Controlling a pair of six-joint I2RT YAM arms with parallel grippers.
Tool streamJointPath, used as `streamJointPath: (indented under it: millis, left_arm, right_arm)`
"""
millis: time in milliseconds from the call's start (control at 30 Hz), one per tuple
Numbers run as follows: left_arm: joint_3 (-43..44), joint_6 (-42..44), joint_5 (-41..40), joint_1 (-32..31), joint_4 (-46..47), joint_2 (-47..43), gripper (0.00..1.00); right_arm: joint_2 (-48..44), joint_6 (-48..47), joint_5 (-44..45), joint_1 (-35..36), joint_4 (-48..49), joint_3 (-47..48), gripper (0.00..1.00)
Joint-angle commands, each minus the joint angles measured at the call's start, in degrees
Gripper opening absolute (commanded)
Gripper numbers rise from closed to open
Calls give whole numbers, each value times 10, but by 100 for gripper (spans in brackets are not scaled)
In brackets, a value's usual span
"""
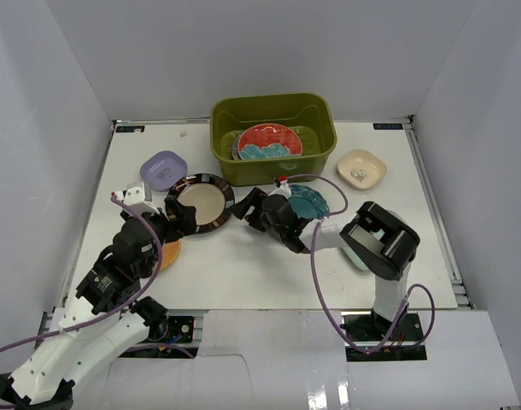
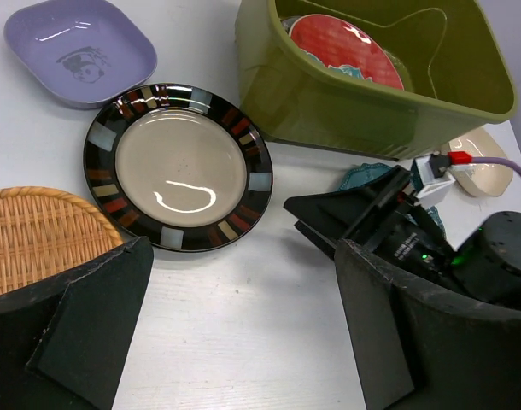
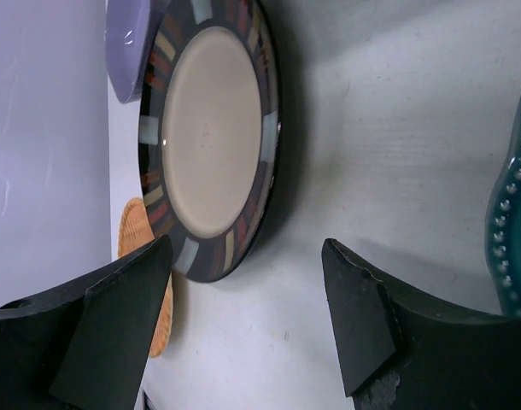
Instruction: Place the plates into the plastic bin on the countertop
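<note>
Left wrist view is showing a glossy round black-rimmed cream plate [image 2: 177, 166] beside a woven orange plate [image 2: 38, 235]; left gripper [image 2: 243, 290] and right gripper [image 3: 243, 273] are both gaping, empty.

Easiest open run for me is the bare middle of the desk [image 1: 243, 269] toward the near edge, between the two arms. The far left corner is bare too, and there's a gap between the bin [image 1: 269, 169] and the cream dish [image 1: 361, 168] toward the far right corner.

Tight spot: the black-rimmed plate [image 1: 200, 202] sits right between my left gripper [image 1: 182, 218] and right gripper [image 1: 246, 209], both with jaws spread. The lavender dish [image 1: 163, 168] crowds its far-left side. The orange wicker plate [image 1: 170, 254] is tucked under my left arm, and the teal scalloped plate [image 1: 316, 203] is just behind the right gripper. The bin wall blocks the middle of the far edge, and the right arm's purple cable [image 1: 314, 256] loops over the desk.
</note>
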Motion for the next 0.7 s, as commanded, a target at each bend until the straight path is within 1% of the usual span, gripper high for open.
streamJointPath:
  millis: [0,100,233,333,433,467,500,533,567,600,667]
  left_arm:
    - [-5,2,-2,3,8,6,98]
    - [-3,7,2,3,9,17,98]
    - [-4,12,8,4,10,16,98]
    - [-6,14,14,5,16,9,98]
    - [-7,18,22,5,19,8,98]
    - [-7,20,25,5,19,8,98]
    - [-7,21,26,5,19,8,98]
    - [-6,22,25,5,20,8,98]
    - [-7,22,25,5,20,8,98]
    - [-7,22,25,5,20,9,98]
    - [-6,22,24,6,19,9,98]
  right_arm:
    - [43,73,11,-1,68,42,77]
    - [97,112,-2,0,93,69,73]
    - [163,144,-5,0,101,110,67]
    - [189,156,4,-1,98,128,55]
    - [204,156,13,-1,86,146,40]
    - [206,158,14,-1,89,146,27]
    - [204,159,19,-1,100,142,21]
    - [200,161,19,-1,107,134,13]
    - [193,161,20,0,115,110,9]
    - [184,161,26,2,123,95,8]
    - [145,148,33,3,151,57,8]
